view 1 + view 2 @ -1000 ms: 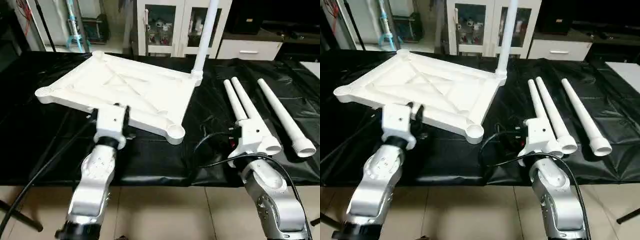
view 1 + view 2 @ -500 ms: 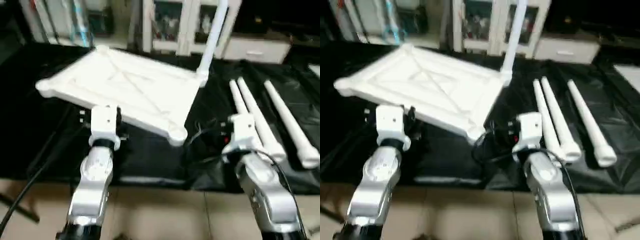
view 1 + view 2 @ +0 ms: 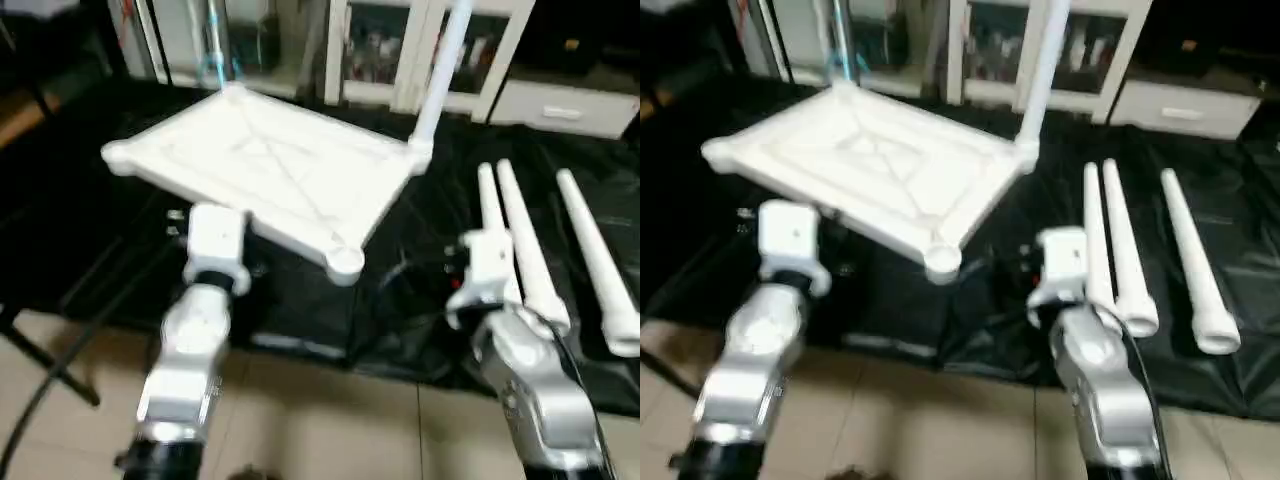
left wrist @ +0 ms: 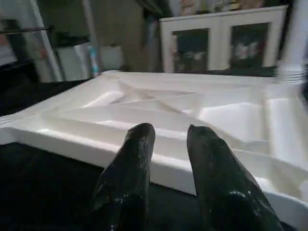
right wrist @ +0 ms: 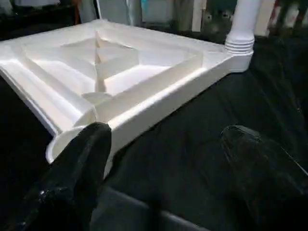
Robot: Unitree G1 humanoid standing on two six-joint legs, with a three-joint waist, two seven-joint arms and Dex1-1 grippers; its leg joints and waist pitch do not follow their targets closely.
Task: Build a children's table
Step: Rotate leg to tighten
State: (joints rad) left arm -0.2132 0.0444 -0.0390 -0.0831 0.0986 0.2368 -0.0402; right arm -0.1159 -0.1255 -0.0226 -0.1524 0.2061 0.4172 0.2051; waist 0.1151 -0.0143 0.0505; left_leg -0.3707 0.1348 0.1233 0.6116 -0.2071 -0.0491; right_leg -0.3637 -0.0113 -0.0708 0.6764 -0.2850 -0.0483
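1. White table top (image 3: 270, 175) lies ribs-up at eleven o'clock, one leg (image 3: 440, 70) standing in its far corner
2. Three loose legs (image 3: 520, 250) lie at two o'clock
3. Left gripper (image 4: 168, 139) narrowly parted, empty
4. Right gripper (image 5: 163, 149) spread wide, empty

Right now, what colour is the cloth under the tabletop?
Black; the cloth shows best in the right eye view, under the white tabletop.

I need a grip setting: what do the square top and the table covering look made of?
Square top: apparently moulded plastic, white and smooth, given its cast ribs and round corner socket. Table covering: likely thin plastic sheet, black and glossy, given its wrinkles and shine.
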